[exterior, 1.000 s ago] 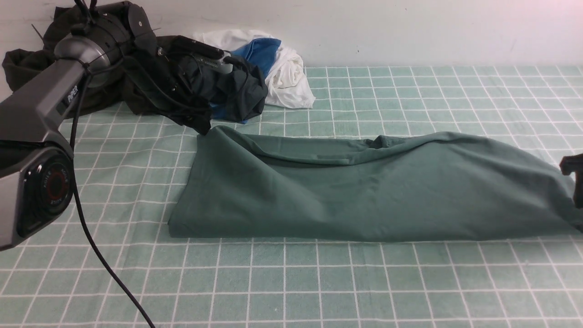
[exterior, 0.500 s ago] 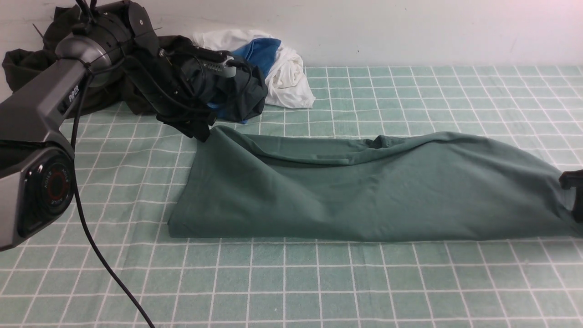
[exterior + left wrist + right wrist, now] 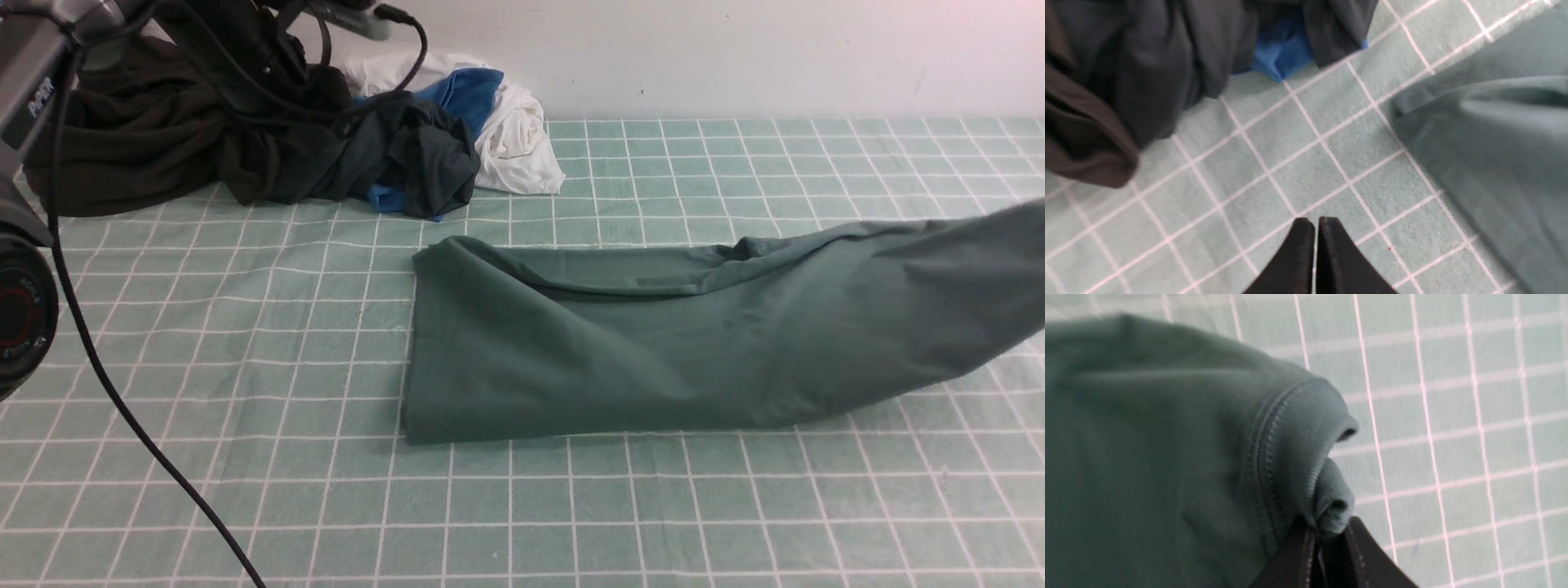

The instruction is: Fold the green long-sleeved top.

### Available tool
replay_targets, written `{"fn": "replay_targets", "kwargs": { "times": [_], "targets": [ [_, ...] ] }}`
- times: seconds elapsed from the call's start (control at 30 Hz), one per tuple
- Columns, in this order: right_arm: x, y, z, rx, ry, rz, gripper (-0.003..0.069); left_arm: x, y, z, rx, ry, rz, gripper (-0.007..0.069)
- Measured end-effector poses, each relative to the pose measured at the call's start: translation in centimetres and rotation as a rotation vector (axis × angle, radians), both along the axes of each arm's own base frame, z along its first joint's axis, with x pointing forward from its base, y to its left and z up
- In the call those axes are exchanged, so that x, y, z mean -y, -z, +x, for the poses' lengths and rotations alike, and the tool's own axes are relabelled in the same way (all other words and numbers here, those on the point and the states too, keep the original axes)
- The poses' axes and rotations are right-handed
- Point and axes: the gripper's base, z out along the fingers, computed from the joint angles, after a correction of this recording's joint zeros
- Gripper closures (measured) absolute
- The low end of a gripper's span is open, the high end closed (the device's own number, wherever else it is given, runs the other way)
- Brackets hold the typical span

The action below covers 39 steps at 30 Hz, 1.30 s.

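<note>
The green long-sleeved top (image 3: 653, 343) lies folded into a long band across the checked table. Its right end is lifted off the table and runs out of the front view's right edge. In the right wrist view my right gripper (image 3: 1331, 533) is shut on a ribbed, stitched edge of the top (image 3: 1167, 457), which hangs from the jaws above the table. My left gripper (image 3: 1314, 222) is shut with nothing in it, raised over bare table between the top's left end (image 3: 1494, 143) and the dark clothes. The left arm (image 3: 49, 65) reaches up at the far left.
A black-brown garment (image 3: 139, 139) and a blackish-green one (image 3: 416, 163) are heaped at the back left against the wall. A white and blue cloth (image 3: 506, 122) lies beside them. A black cable (image 3: 122, 408) hangs from the left arm across the checked tablecloth (image 3: 571, 523).
The right gripper closed on the top's right end, lifted it and pulled the whole top to the right. The left gripper closed empty and rose from the top's far left corner.
</note>
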Motion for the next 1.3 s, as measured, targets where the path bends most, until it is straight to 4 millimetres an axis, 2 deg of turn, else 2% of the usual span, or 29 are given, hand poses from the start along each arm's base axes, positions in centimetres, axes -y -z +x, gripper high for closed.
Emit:
{"fn": "replay_targets", "kwargs": {
  "times": [0.1,0.17,0.2,0.23,0.27,0.3,0.33,0.4,0.43,0.47,0.5,0.57,0.63,0.67,0.73,0.77,0.8,0.87,0.9,0.97,1.0,1.03,1.1,1.13,1.2,1.23,1.27,1.3],
  "targets": [
    [-5.5,-4.8,-0.3,0.136,-0.161,0.000,0.0612,-0.3,-2.7,-1.2,0.056,-0.006,0.017,0.0628],
    [-9.9,-6.8,-0.3,0.210,-0.296,0.023,0.0612,-0.5,-4.4,-2.0,0.091,-0.014,0.034,0.0628],
    [-12.4,-7.4,-0.3,0.239,-0.374,0.044,0.0612,-0.7,-5.4,-2.5,0.110,-0.019,0.044,0.0628],
    [-12.9,-7.4,-0.4,0.240,-0.387,0.050,0.0612,-0.7,-5.5,-2.6,0.112,-0.021,0.049,0.0628],
    [-17.2,-7.4,-0.2,0.270,-0.511,0.098,0.0612,-1.0,-6.8,-3.3,0.137,-0.029,0.065,0.0628],
    [-20.2,-6.9,-0.1,0.279,-0.592,0.131,0.0612,-1.2,-8.0,-4.1,0.161,-0.041,0.074,0.0628],
    [-20.7,-6.9,-0.2,0.283,-0.605,0.137,0.0612,-1.2,-8.1,-4.2,0.164,-0.042,0.076,0.0628],
    [-26.8,-4.4,0.4,0.276,-0.741,0.227,0.0612,-1.7,-10.0,-5.3,0.203,-0.080,0.082,0.0628],
    [-29.2,-3.0,0.6,0.266,-0.783,0.262,0.0612,-2.0,-10.7,-5.8,0.217,-0.096,0.081,0.0628],
    [-29.2,-3.0,0.6,0.266,-0.783,0.262,0.0612,-2.1,-10.9,-5.9,0.222,-0.101,0.081,0.0628],
    [-32.8,-0.5,0.8,0.248,-0.840,0.308,0.0612,-2.4,-11.6,-6.4,0.237,-0.122,0.082,0.0628],
    [-37.2,3.5,1.0,0.218,-0.918,0.335,0.0605,-2.9,-12.6,-7.2,0.259,-0.145,0.072,0.0628],
    [-39.2,5.7,0.9,0.202,-0.961,0.347,0.0583,-3.1,-13.2,-7.6,0.271,-0.155,0.067,0.0628],
    [-40.4,7.5,0.9,0.176,-0.977,0.369,0.0554,-3.3,-13.6,-7.9,0.280,-0.162,0.070,0.0628],
    [-41.0,8.5,0.8,0.160,-0.987,0.389,0.0511,-3.3,-13.9,-8.2,0.287,-0.163,0.069,0.0628],
    [-41.3,8.7,0.7,0.150,-0.991,0.421,0.0439,-3.3,-14.3,-8.5,0.297,-0.165,0.067,0.0628],
    [-41.2,8.6,0.7,0.149,-0.992,0.431,0.0400,-3.3,-14.5,-8.7,0.298,-0.165,0.067,0.0628],
    [-40.4,7.0,0.8,0.159,-0.989,0.450,0.0305,-3.3,-14.9,-9.5,0.300,-0.165,0.059,0.0628],
    [-40.4,6.8,0.8,0.162,-0.990,0.451,0.0305,-3.3,-14.8,-9.5,0.297,-0.164,0.060,0.0628],
    [-38.3,3.6,0.8,0.165,-0.996,0.452,0.0239,-3.4,-15.3,-11.1,0.288,-0.170,0.056,0.0628],
    [-37.9,2.6,0.7,0.177,-0.999,0.452,0.0232,-3.4,-15.3,-11.4,0.285,-0.172,0.055,0.0628],
    [-36.1,-0.2,0.3,0.190,-1.004,0.443,0.0225,-3.5,-15.1,-12.8,0.256,-0.177,0.053,0.0628],
    [-33.9,-3.4,-0.4,0.213,-1.008,0.424,0.0237,-3.6,-15.3,-15.0,0.242,-0.183,0.050,0.0628],
    [-32.9,-4.7,-0.9,0.223,-1.008,0.409,0.0250,-3.6,-14.8,-15.9,0.216,-0.186,0.051,0.0628],
    [-30.3,-8.1,-2.5,0.248,-1.004,0.372,0.0307,-3.8,-14.5,-19.2,0.191,-0.200,0.043,0.0628],
    [-29.7,-8.9,-3.0,0.258,-1.001,0.360,0.0326,-3.8,-13.8,-20.1,0.163,-0.205,0.043,0.0628],
    [-28.3,-10.6,-4.1,0.289,-0.993,0.340,0.0377,-3.9,-13.5,-22.5,0.158,-0.215,0.037,0.0628],
    [-27.6,-11.6,-4.7,0.310,-0.986,0.326,0.0407,-4.0,-12.6,-23.8,0.137,-0.222,0.034,0.0628]
  ]
}}
